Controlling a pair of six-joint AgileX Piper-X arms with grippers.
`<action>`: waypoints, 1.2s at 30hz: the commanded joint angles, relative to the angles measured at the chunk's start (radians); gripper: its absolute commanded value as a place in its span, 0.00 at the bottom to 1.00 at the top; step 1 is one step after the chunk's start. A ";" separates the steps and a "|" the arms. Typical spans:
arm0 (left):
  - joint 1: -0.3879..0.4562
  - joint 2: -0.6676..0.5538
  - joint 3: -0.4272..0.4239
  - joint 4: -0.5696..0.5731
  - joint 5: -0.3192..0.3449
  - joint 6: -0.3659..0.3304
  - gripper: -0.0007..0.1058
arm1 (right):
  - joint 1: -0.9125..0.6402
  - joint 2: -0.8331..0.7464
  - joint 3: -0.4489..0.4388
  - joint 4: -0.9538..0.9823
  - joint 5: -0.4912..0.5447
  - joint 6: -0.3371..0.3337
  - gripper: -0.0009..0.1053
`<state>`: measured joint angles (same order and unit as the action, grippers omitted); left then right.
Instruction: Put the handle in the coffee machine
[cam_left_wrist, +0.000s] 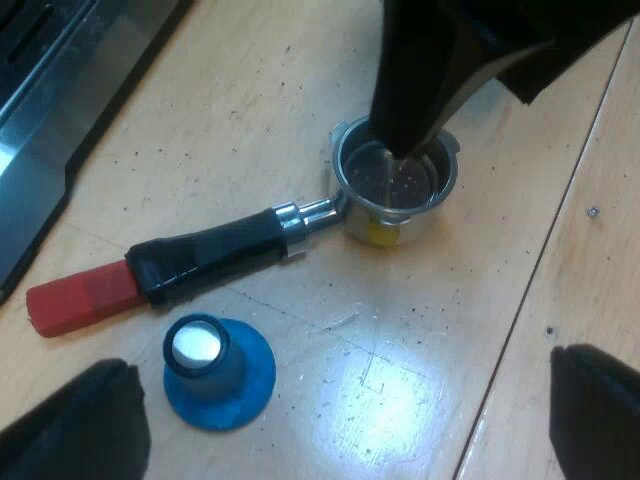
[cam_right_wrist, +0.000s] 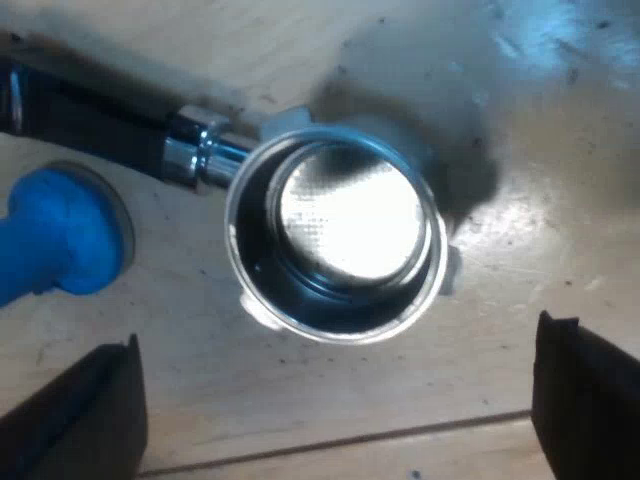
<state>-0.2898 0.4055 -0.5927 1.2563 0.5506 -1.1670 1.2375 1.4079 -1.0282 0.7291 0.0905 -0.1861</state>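
The metal holder (cam_left_wrist: 392, 185) lies flat on the wooden table, its basket facing up and empty. Its dark handle (cam_left_wrist: 215, 250) ends in red (cam_left_wrist: 78, 300). A blue tamper (cam_left_wrist: 218, 368) stands on its base beside the handle. My left gripper (cam_left_wrist: 340, 440) hovers open above the table near the tamper, holding nothing. My right gripper (cam_left_wrist: 405, 130) hangs straight over the basket. In the right wrist view I look down into the basket (cam_right_wrist: 335, 240), with the right gripper (cam_right_wrist: 335, 420) open beside its rim and the tamper (cam_right_wrist: 60, 240) next to the handle's metal neck (cam_right_wrist: 195, 155).
The espresso machine's dark metal base (cam_left_wrist: 45, 90) borders the table beyond the handle's red end. The table (cam_left_wrist: 420, 330) is pale wooden planks with seams and scattered coffee specks.
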 joint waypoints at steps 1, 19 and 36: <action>-0.004 0.001 -0.007 0.008 -0.007 -0.001 0.78 | -0.028 0.019 -0.023 -0.007 -0.013 0.005 0.75; -0.004 0.001 -0.007 0.008 0.007 -0.001 0.78 | -0.060 0.141 -0.023 -0.073 -0.090 0.119 0.75; -0.004 0.001 -0.007 0.008 0.008 -0.001 0.78 | -0.088 0.208 -0.023 -0.098 -0.125 0.099 0.75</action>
<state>-0.2898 0.4055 -0.5927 1.2563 0.5510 -1.1670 1.1510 1.6117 -1.0467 0.6315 -0.0156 -0.0802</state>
